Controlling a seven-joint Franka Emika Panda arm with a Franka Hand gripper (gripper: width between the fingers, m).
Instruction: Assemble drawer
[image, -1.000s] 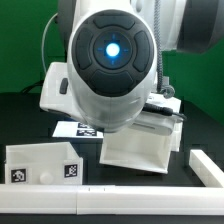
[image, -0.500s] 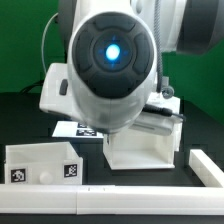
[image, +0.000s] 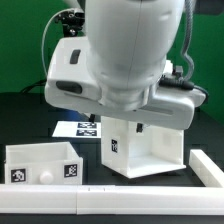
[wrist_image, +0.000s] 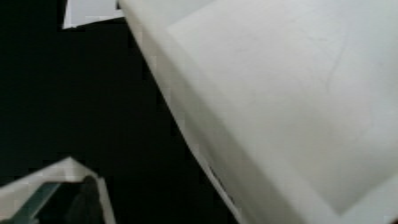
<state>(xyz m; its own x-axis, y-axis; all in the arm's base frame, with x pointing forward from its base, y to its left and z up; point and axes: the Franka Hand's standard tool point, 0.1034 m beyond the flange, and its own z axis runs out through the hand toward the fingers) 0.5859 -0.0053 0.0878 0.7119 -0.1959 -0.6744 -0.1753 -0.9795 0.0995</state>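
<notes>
The drawer's white box housing (image: 152, 150) stands upright on the black table at the centre right, with a square tag (image: 115, 148) on its side face. A white knobbed tray (image: 40, 160) with tags sits at the exterior view's left. My gripper shows below the arm's body in the exterior view. In the wrist view the housing's white wall (wrist_image: 285, 110) fills most of the picture, very close, and runs between the jaws of my gripper (wrist_image: 217, 202). One dark finger (wrist_image: 63, 200) shows beside it. The second tray is out of view.
The long white bar (image: 60, 203) runs along the front, with another arm of it (image: 207, 168) at the exterior view's right. The marker board (image: 78, 128) lies behind the housing. A green wall stands at the back.
The arm has swung and risen. The housing, tilted before, now stands upright and is turned, so that its tagged side shows.
</notes>
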